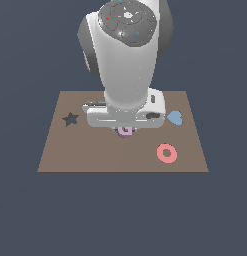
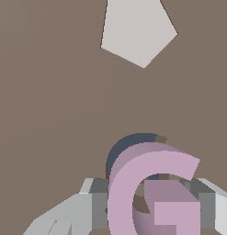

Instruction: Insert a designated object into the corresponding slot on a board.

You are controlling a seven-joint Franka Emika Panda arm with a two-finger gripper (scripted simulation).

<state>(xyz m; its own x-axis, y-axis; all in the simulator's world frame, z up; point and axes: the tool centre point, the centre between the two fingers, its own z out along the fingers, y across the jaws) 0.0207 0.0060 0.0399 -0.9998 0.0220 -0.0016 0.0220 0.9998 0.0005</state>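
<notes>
While the arm's bulky white body blocked much of the exterior view, the gripper (image 1: 126, 128) could be made out low over the middle of the brown board (image 1: 75, 155), with the lilac-pink letter G piece (image 1: 125, 131) peeking out just beneath it. A dark navy star recess (image 1: 70, 119) sat toward the exterior view's left, a blue heart (image 1: 175, 118) lay close to the hand on the exterior view's right, and a red ring (image 1: 166, 153) rested nearer the board's front edge, well apart from the gripper. The G-shaped slot itself was hidden under the hand in this view.

From the wrist view, the letter G piece (image 2: 151, 193) was held between the grey fingers (image 2: 99, 202), the jaws closed narrowly on its sides. Directly behind it a dark navy arc of the G-shaped slot (image 2: 128, 144) showed, offset slightly from the piece's outline, so the piece appeared to hover just above the recess rather than seated. A pale pentagon (image 2: 135, 32) lay flat on the board further off.

To finish well, I judged the piece should be nudged until its curve covered the navy arc evenly, kept level, then lowered straight and released only once flush.

No brand, label or writing was readable, apart from the piece's own letter shape.
</notes>
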